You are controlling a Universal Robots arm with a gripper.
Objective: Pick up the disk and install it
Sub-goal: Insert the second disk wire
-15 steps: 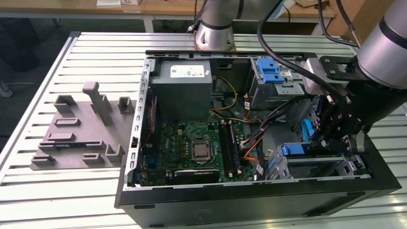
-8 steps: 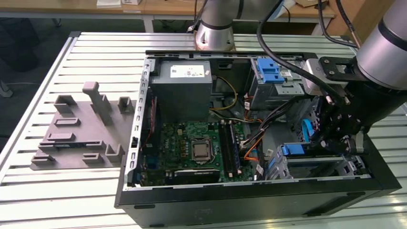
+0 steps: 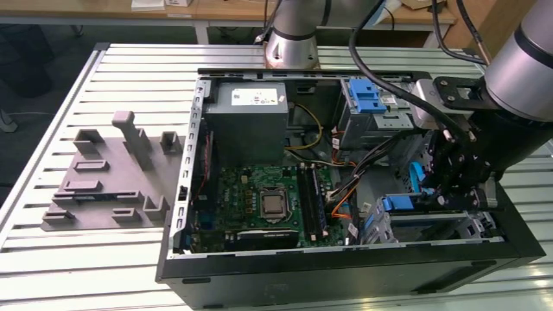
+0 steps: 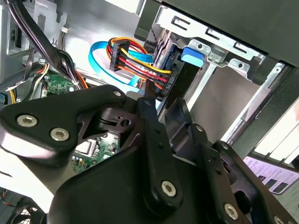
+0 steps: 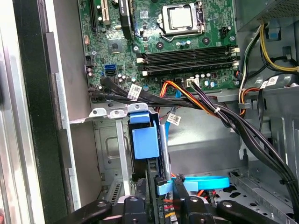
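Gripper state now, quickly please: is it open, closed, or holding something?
Gripper: open around the disk, which stands on edge in the metal drive cage inside the computer case.

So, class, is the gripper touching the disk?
Cannot tell. In the first wrist view the gripper sits astride the disk, seen edge-on, but a blue cable and shadow cover where they would meet.

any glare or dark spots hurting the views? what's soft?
Exterior view: glare streaks on the slatted table; the gripper is dark against the case. Second wrist view: the black gripper linkage looms soft up close; the cables are sharp. First wrist view: evenly lit, motherboard crisp, blue latch clear.
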